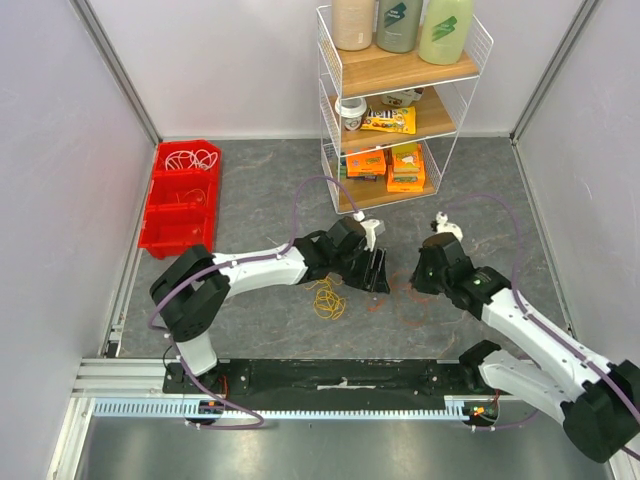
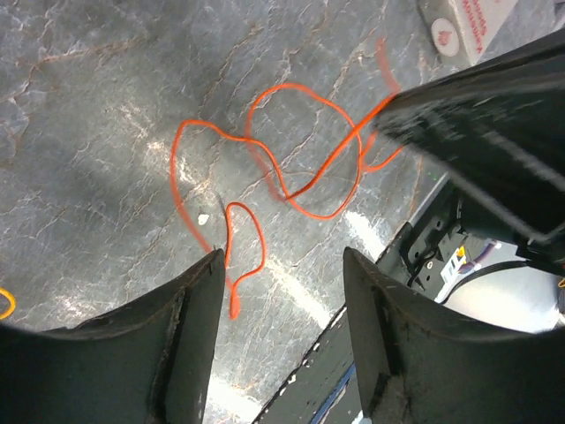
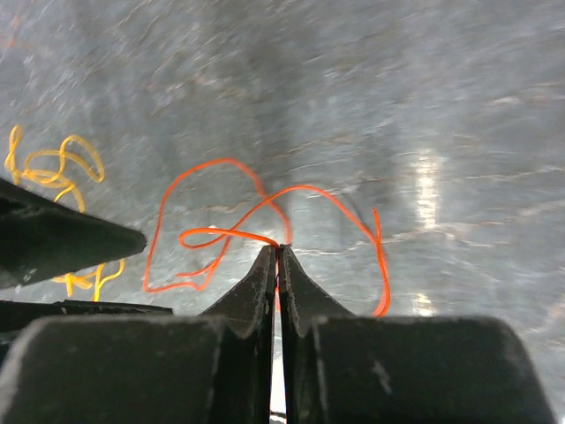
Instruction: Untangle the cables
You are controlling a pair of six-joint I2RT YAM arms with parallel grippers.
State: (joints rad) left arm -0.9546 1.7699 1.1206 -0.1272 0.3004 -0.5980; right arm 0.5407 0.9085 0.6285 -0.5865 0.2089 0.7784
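Observation:
A thin orange cable (image 3: 381, 256) lies in loose loops on the grey table between the two grippers. My right gripper (image 3: 279, 247) is shut on one strand of it, above the table; in the top view this gripper (image 1: 418, 278) is right of centre. My left gripper (image 2: 282, 254) is open and empty, with the orange cable (image 2: 289, 86) just ahead of its fingertips; in the top view it (image 1: 377, 270) is next to the right gripper. A yellow cable (image 1: 325, 298) lies in a small tangle to the left, apart from the orange one, and also shows in the right wrist view (image 3: 57, 168). White cables (image 1: 192, 158) lie coiled in the red bin.
A red bin (image 1: 180, 215) with several compartments stands at the far left. A white wire shelf (image 1: 400, 110) with bottles and boxes stands at the back centre. The black base rail (image 1: 340, 378) runs along the near edge. Walls enclose both sides.

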